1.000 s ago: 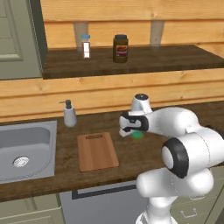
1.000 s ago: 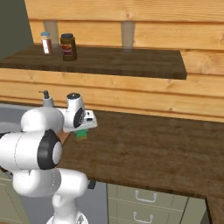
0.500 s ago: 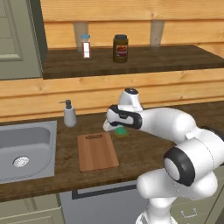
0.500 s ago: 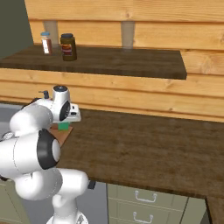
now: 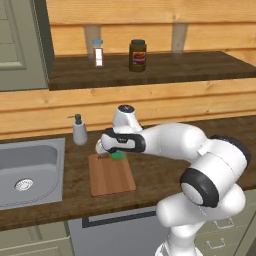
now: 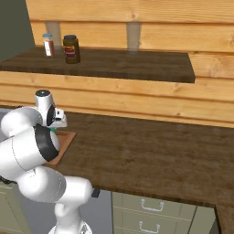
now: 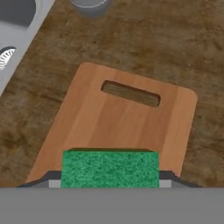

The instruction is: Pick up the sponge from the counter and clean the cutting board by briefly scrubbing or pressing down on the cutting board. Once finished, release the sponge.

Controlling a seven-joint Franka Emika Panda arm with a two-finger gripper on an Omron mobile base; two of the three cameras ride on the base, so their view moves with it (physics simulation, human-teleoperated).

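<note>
The gripper (image 7: 109, 181) grips the sponge (image 7: 109, 168) between its jaws (green face showing), clamped on both ends, above the cutting board (image 7: 100, 122), near its slotted end.

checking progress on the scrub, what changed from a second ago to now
The arm swung left along the counter, carrying the sponge from beside the cutting board to above its far end, near the handle slot. The gripper stayed shut on the sponge throughout. The board, soap dispenser, sink and the shelf jars did not move.
</note>
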